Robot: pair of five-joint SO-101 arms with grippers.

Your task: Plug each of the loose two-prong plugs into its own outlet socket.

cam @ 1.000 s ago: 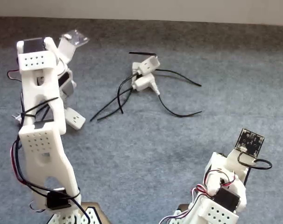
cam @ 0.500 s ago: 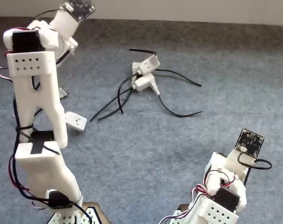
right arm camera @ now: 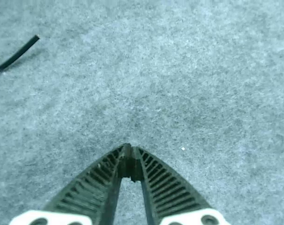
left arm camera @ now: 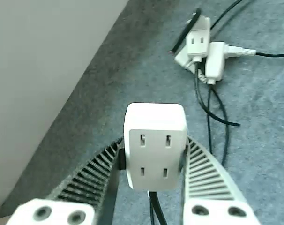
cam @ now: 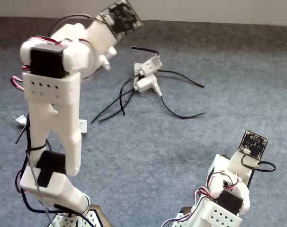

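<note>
Outlet block is up above the carpet, pinched by its two sides in the left gripper. The dark ribbed fingers press against smooth white plastic. It's a box with rounded corners and two pairs of narrow slots on its face, and a black cord drops from its underside. The pale, flat wall is just alongside.

Farther out on the grey, short-napped carpet, a white socket piece lies against a white plug. Thin black cords snake away from both in loose loops. From above, that same socket piece and plug sit mid-floor, well apart from both arms.

The left arm is white, perforated and blocky. It stands tall and covers part of a second outlet block lying flat on the carpet just behind it.

The right gripper has its ribbed fingers pressed together to a point, with nothing between them, above bare nubby carpet. One black cord end lies well away from it. The right arm sits folded low at the near edge.
</note>
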